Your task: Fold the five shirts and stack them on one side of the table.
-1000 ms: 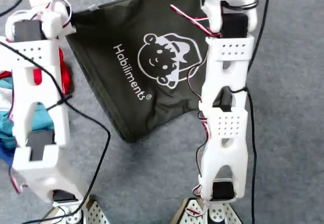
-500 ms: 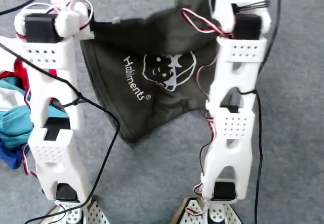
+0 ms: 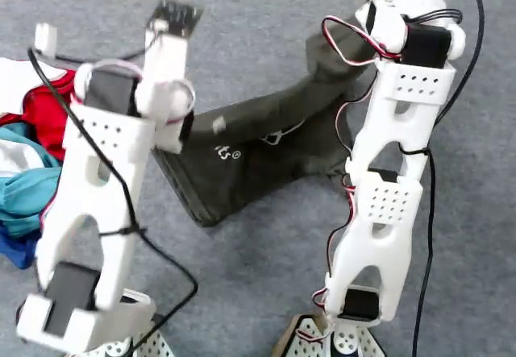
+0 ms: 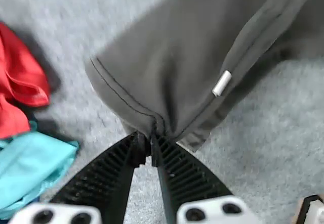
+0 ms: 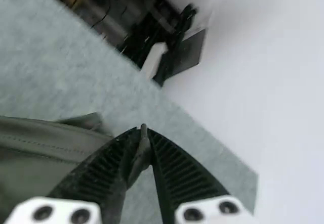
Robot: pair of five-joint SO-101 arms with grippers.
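Wide grey table (image 3: 266, 292), fuzzy like felt, spreads under both white arms. Across the middle, the dark olive shirt (image 3: 266, 151), soft knit, hangs as a rumpled band strung between the arms, with its lower corner slumped on the felt. At the table's left edge sits a crumpled pile (image 3: 32, 172) of red, teal, blue and white cloth. The left gripper (image 4: 150, 145) has ribbed black jaws clamped tight on the stitched hem. The right gripper (image 5: 143, 135) is clenched too, olive fabric pinched at its tips. A tiny white tag (image 4: 221, 83) juts out by a seam.
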